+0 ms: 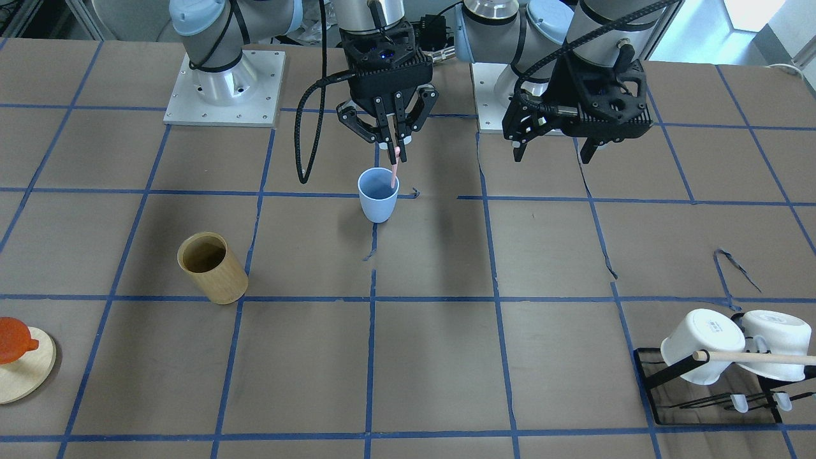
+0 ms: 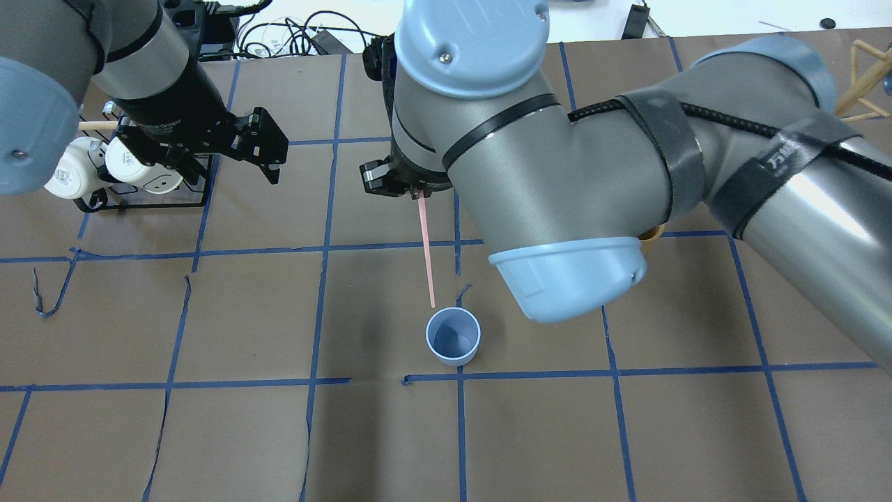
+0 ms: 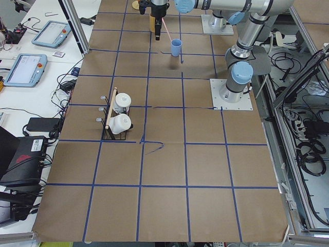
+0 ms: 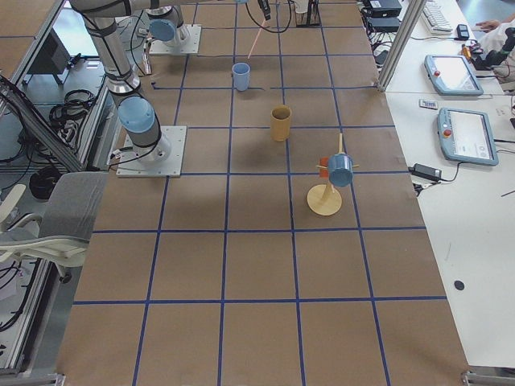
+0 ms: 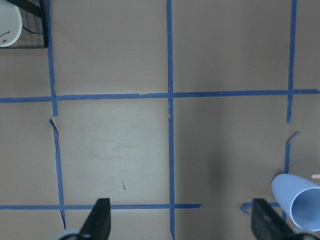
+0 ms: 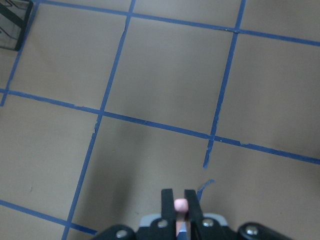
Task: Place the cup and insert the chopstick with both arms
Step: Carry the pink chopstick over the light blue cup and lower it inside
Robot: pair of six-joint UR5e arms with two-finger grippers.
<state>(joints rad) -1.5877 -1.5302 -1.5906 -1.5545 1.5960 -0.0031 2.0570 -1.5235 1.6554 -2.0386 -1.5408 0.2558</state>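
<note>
Exterior front-facing view lays out the bench [image 1: 433, 357], brown with a blue tape grid. Near its middle the right end effector [image 1: 396, 152] is clamped on the top of the chopstick [image 1: 394, 171]. The left end effector [image 1: 553, 152] hangs empty with its fingers spread wide, between 2 and 3 o'clock from the cup [image 1: 378, 194]. We judge the cup, upright with its mouth open, to be light, smooth plastic that a sideways nudge could tip or slide. If it needs steadying, its tapered wall is the place to hold it. The chopstick looks thin, stiff and nearly weightless. It is pinched at its very top and slants down toward the cup's rim, so it could swivel in that hold. We cannot tell whether its lower tip is already inside the mouth. Around them, a black rack [image 1: 645, 373] with two white mugs [image 1: 701, 344] and a long dowel [image 1: 758, 358] lies well away at 4 o'clock from the cup. A bamboo cylinder [image 1: 212, 268] stands at 8 o'clock, and a wooden disc [image 1: 25, 379] sits farther out the same way. Nothing stands between stick and cup.
</note>
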